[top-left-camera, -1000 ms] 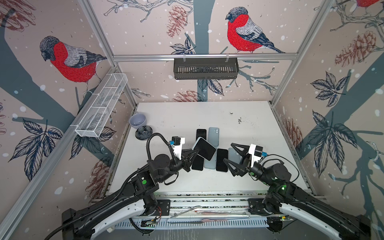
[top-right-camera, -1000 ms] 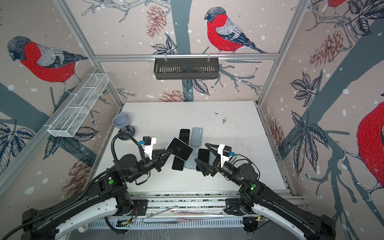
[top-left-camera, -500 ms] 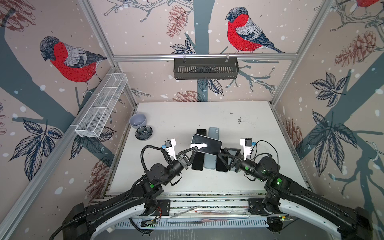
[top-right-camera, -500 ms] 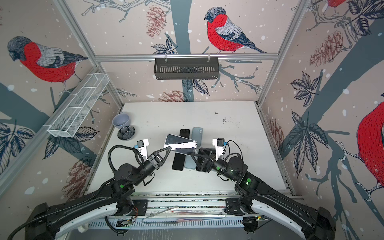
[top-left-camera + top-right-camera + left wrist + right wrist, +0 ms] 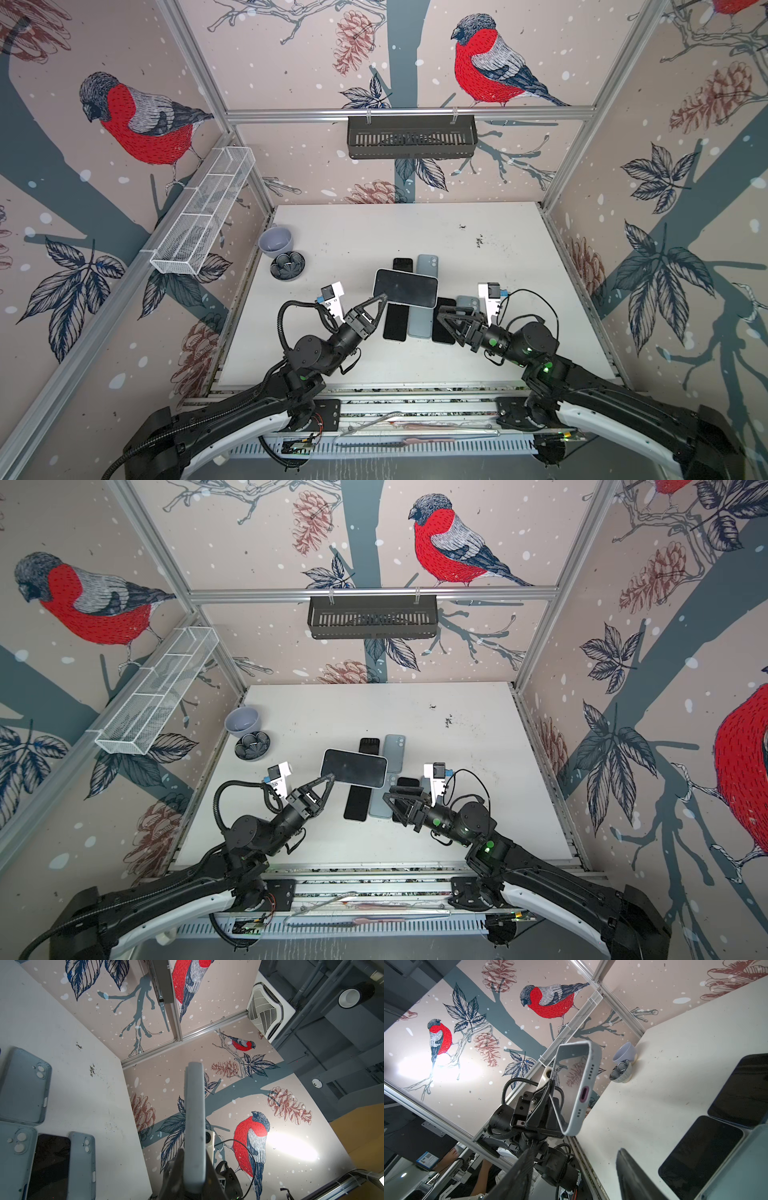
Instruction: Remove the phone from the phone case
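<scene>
underneath everything lies a flat white table (image 5: 374,232), matte and speckled with dark marks. two black jointed arms reach in from the near edge. the left arm (image 5: 316,353) angles up toward the middle with its wrist raised. the right arm (image 5: 532,345) stretches across toward it, wrist lower.

lying in a tight row on the table are loose pale blue cases (image 5: 422,324), soft-looking, with rounded corners and camera cut-outs, and glossy black slab phones (image 5: 395,324) between them. in the air above that row, clear of the table, is a pale grey matte phone case (image 5: 194,1115) with rounded corners. its long side runs left to right in both top views. a phone (image 5: 405,288) with a glossy dark screen sits inside it, screen toward the top camera. the right wrist view shows the case's short end with an oval port opening and rows of small holes.

a smooth lavender round bowl (image 5: 276,239) and a dark patterned dish (image 5: 287,266) sit just beside each other near the table's left edge.

the left gripper (image 5: 380,300) pinches the phone case near its left end, jaws pressed on screen and back. the right gripper (image 5: 441,315) sits just beside the opposite end, jaws spread with nothing between them.
</scene>
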### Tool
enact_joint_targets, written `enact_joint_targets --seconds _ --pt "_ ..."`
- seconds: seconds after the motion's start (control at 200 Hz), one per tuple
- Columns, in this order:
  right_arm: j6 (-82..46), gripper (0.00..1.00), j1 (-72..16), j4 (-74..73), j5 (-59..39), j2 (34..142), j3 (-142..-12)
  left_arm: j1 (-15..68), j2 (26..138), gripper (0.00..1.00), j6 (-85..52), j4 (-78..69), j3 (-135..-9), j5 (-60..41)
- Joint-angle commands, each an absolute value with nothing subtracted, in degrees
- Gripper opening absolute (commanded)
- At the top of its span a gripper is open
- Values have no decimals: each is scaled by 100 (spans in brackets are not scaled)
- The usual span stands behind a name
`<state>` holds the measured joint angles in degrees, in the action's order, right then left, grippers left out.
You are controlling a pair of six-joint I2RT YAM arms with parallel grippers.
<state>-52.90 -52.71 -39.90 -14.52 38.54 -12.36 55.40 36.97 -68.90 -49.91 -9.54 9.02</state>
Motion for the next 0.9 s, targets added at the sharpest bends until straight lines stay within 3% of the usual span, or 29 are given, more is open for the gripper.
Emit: enact_joint_targets --seconds 0.0,0.335,0.45,0.595,0.891 --pt "-5462 57 -5272 -4564 -1629 3990 -1239 5561 3709 0 -7016 -5797 -934 930" --pt "-5572 42 -5274 -5036 -1809 4444 -1345 5653 3779 0 -6988 -5958 -846 949" --pt "-5600 29 -5269 -5058 -1824 4492 -1336 5681 3757 0 -6992 -5985 -783 1010" --pt "-5627 26 -5271 -5098 -1842 4512 -1303 5704 3779 0 -6979 -6033 -757 1033" --pt "-5612 3 -5271 -5228 -2010 4592 -1227 5813 3855 0 -6907 -6159 -748 1107"
